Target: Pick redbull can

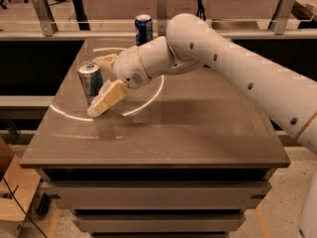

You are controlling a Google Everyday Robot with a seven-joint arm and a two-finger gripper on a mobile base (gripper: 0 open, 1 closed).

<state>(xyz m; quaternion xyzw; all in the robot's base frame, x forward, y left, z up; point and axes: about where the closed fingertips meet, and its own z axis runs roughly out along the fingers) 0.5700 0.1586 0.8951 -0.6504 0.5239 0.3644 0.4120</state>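
The redbull can [89, 81], slim, silver and light blue with a silver top, stands upright on the left part of the brown table [198, 133]. My gripper [99, 84] is at the can, open. One cream finger [106, 98] lies in front of the can's lower right side. The other finger [106, 59] reaches behind its top right. The can stands between the two fingers. Whether they touch it I cannot tell. My white arm [237, 68] comes in from the right.
A shorter dark blue can [143, 29] stands upright at the table's far edge, behind my arm. A metal rail with posts [161, 6] runs behind the table. A cardboard box [12, 192] sits on the floor at the lower left.
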